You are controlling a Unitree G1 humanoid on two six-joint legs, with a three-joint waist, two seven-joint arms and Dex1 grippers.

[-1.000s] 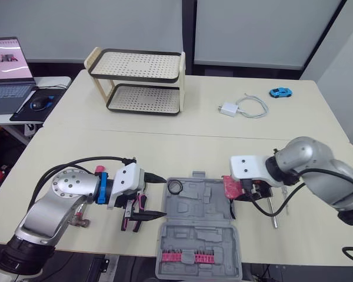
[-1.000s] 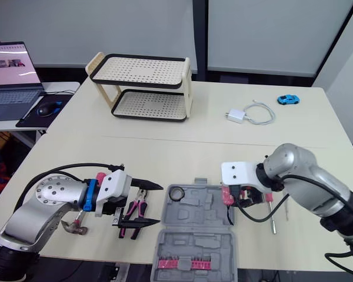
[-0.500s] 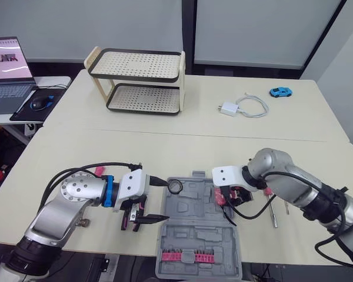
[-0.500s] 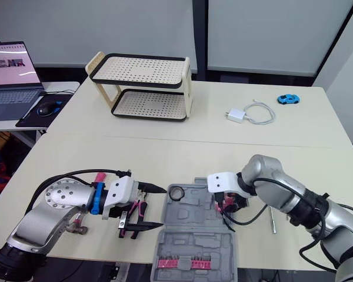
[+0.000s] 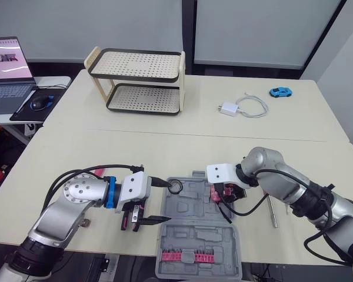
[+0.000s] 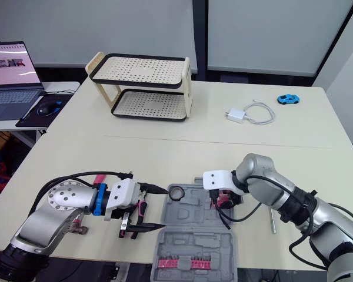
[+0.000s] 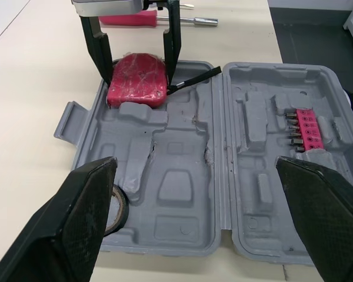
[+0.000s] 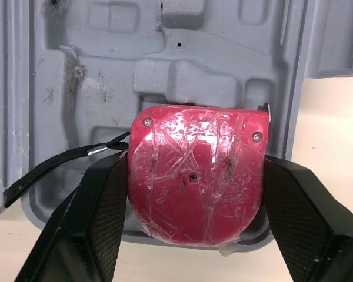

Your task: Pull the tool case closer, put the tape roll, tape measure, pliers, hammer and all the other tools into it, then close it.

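A: What lies nearest you?
B: The open tool case (image 5: 200,235), lower centre of the frame.
A: And your hands?
B: My left gripper (image 5: 163,200) is spread wide at the case's left edge, beside the pliers (image 5: 125,221). My right gripper (image 7: 139,79) clamps the red tape measure (image 8: 195,182) at the tray's upper right corner.
A: The tape roll (image 5: 176,187)?
B: In the tray's upper left corner. A screwdriver (image 5: 272,211) lies on the table right of the case.

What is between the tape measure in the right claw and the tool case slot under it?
Nothing visible. The right claw holds the tape measure over a bare corner of the open tool case; the tape roll lies in another corner.
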